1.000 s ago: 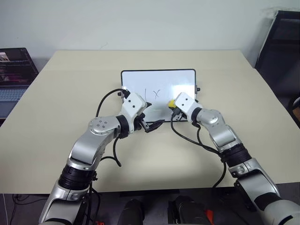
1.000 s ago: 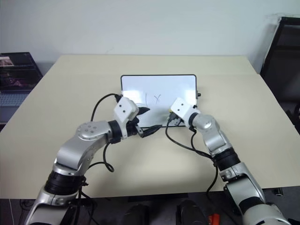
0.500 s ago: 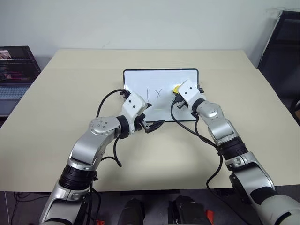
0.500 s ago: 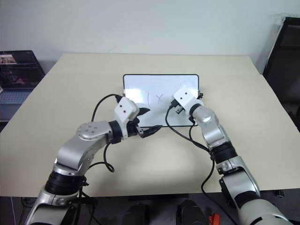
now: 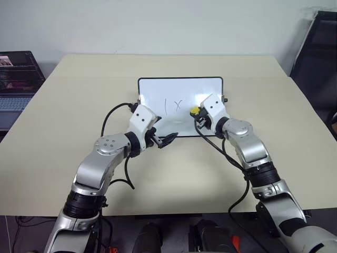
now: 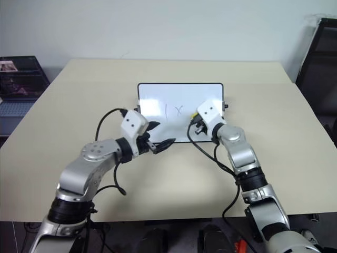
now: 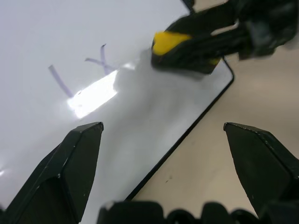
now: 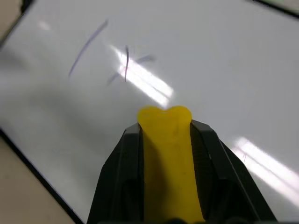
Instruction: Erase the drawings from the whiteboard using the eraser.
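A beige table [image 5: 63, 121] fills the middle of the frame, seen from above and behind two robot arms. Near its centre lies a small whiteboard [image 5: 158, 92] with a thin black frame. The drawings [image 5: 173, 105], a thin vertical stroke with a small "x" beside it, sit in the middle of the board, faint and unerased.

The right gripper [image 5: 196, 114] is over the lower right part of the board. Its two black fingers are clamped tight on a bright yellow eraser [image 5: 195, 110], which sticks out past the fingertips. In the right wrist view the eraser points toward the marks with bare white board between them. Whether it touches the surface cannot be told.

The left gripper [image 5: 167, 138] is at the lower centre of the frame, over the board's near edge. Its fingers [image 7: 77, 161] are spread wide and hold nothing.

A laptop [image 5: 16, 84] sits at the left edge of the frame and a dark chair [image 5: 318, 58] at the right edge.

The step in hand appears to be the approach: the eraser is gripped and aimed, but wiping has not reached the marks. The next move likely calls for pressing the eraser's dark underside flat on the board and sweeping it leftward across the "x" and the line, perhaps with the left gripper steadying the board against sliding.
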